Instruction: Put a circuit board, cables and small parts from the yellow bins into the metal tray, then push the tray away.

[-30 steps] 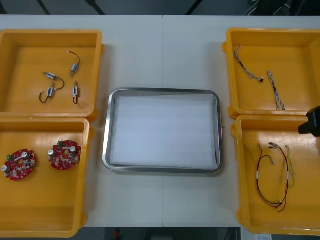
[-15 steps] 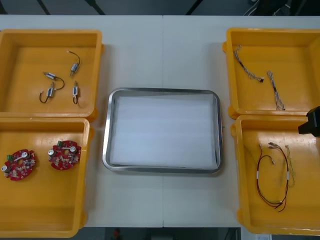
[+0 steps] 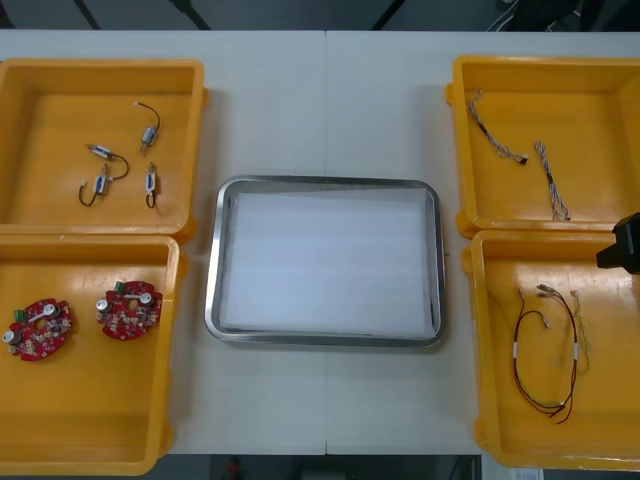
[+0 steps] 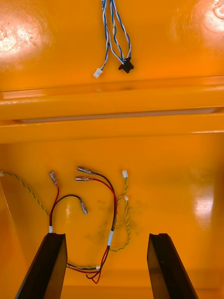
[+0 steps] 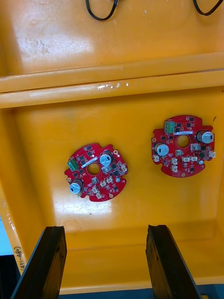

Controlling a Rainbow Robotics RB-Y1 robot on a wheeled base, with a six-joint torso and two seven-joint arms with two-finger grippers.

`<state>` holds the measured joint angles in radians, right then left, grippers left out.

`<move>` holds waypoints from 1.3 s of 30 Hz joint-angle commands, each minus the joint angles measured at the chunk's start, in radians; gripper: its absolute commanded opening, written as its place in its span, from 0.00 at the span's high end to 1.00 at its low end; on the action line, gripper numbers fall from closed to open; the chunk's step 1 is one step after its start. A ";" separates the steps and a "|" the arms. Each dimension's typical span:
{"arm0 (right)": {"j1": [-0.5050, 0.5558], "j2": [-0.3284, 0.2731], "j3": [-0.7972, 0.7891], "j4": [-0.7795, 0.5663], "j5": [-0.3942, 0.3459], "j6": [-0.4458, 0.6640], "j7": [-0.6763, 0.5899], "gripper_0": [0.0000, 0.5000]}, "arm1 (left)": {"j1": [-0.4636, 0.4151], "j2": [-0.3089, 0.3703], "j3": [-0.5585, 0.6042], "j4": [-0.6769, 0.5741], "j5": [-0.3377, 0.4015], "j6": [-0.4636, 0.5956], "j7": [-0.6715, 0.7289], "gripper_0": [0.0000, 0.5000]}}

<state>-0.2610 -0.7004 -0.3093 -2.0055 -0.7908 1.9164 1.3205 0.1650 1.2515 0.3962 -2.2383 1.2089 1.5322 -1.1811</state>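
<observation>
Overhead, your counter (image 3: 325, 100) carried the metal tray (image 3: 212, 290) at centre, bare and white inside, standing apart from all four bins. Your left gripper (image 5: 105, 229) hung above the near-left yellow bin (image 3: 90, 430), fingers spread wide, pinching nothing. Two round red circuit boards (image 5: 183, 145) lay flat on that bin's floor, side by side, not touching: the outer board (image 3: 38, 329) and the inner board (image 3: 128, 309), the latter nearer the tray. Both sat beyond the fingertips in your left wrist view. The far-left yellow bin (image 3: 50, 100) held four small metal parts (image 3: 150, 135) with black leads, loosely grouped. Your right gripper (image 4: 106, 236) hung above the near-right yellow bin (image 3: 500, 400), fingers likewise spread, holding nothing. A red and black cable (image 4: 114, 205) lay looped on that bin's floor, its lowest bend between the two fingers in your right wrist view; a twisted yellow and green cable (image 4: 127, 219) ran alongside it. The far-right yellow bin (image 3: 600, 120) held two twisted blue and white cables (image 3: 495, 140), lying apart from each other. A black part of your right arm (image 3: 625, 243) showed overhead above the wall between the two right-hand bins.
</observation>
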 commanded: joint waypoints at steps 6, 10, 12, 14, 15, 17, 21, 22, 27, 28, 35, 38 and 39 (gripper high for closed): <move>0.013 -0.042 0.012 -0.010 -0.007 0.003 -0.023 0.00 | -0.001 -0.006 0.013 -0.020 -0.009 -0.007 0.097 0.00; 0.013 -0.042 0.012 -0.010 -0.007 0.003 -0.023 0.00 | -0.001 -0.006 0.013 -0.020 -0.009 -0.007 0.097 0.00; 0.013 -0.042 0.012 -0.010 -0.007 0.003 -0.023 0.00 | -0.001 -0.006 0.013 -0.020 -0.009 -0.007 0.097 0.00; 0.013 -0.042 0.012 -0.010 -0.007 0.003 -0.023 0.00 | -0.001 -0.006 0.013 -0.020 -0.009 -0.007 0.097 0.00; 0.013 -0.042 0.012 -0.010 -0.007 0.003 -0.023 0.00 | -0.001 -0.006 0.013 -0.020 -0.009 -0.007 0.097 0.00; 0.013 -0.042 0.012 -0.010 -0.007 0.003 -0.023 0.00 | -0.001 -0.006 0.013 -0.020 -0.009 -0.007 0.097 0.00; 0.013 -0.042 0.012 -0.010 -0.007 0.003 -0.023 0.00 | -0.001 -0.006 0.013 -0.020 -0.009 -0.007 0.097 0.00; 0.013 -0.042 0.012 -0.010 -0.007 0.003 -0.023 0.00 | -0.001 -0.006 0.013 -0.020 -0.009 -0.007 0.097 0.00; 0.013 -0.042 0.012 -0.010 -0.007 0.003 -0.023 0.00 | -0.001 -0.006 0.013 -0.020 -0.009 -0.007 0.097 0.00; 0.013 -0.042 0.012 -0.010 -0.007 0.003 -0.023 0.00 | -0.001 -0.006 0.013 -0.020 -0.009 -0.007 0.097 0.00; 0.013 -0.042 0.012 -0.010 -0.007 0.003 -0.023 0.00 | -0.001 -0.006 0.013 -0.020 -0.009 -0.007 0.097 0.00; 0.013 -0.042 0.012 -0.010 -0.007 0.003 -0.023 0.00 | -0.001 -0.006 0.013 -0.020 -0.009 -0.007 0.097 0.00; 0.013 -0.042 0.012 -0.010 -0.007 0.003 -0.023 0.00 | -0.001 -0.006 0.013 -0.020 -0.009 -0.007 0.097 0.00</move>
<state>-0.2610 -0.7004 -0.3093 -2.0055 -0.7909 1.9164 1.3205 0.1650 1.2515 0.3962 -2.2383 1.2089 1.5322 -1.1811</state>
